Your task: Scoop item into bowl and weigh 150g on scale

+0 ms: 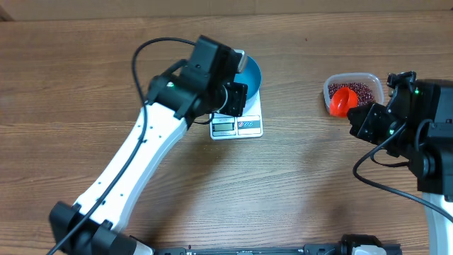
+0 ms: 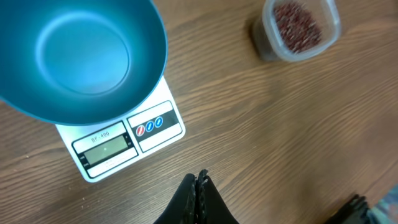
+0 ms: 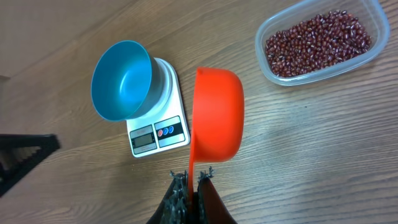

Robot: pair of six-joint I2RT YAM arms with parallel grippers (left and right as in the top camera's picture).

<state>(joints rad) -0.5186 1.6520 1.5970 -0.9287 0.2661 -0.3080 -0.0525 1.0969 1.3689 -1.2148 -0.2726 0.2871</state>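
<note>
Pressing the two fingers of the left gripper (image 2: 198, 180) flat together on nothing, tips hanging over the bare wooden table (image 2: 292, 137), just beside the display edge of the scale (image 2: 118, 146).

Clamping the right gripper (image 3: 193, 182) on the thin handle of an orange scoop (image 3: 217, 115), jaws tight against it. Holding the cup turned on its side, rounded back facing the wrist camera. Hovering that cup, as seen from overhead, at the near left corner of the clear plastic tub (image 1: 368, 79). Showing nothing lying inside the cup.

Farther out, supporting the bowl (image 2: 93, 56) upright on the white scale, covering most of the platform and leaving the display window and the panel with the coloured buttons showing. Showing only smooth blue inside.

Farthest out, to the right and well apart from the scale, holding the beans (image 3: 317, 40) in the tub as a loose dark red-brown layer across its floor.
</note>
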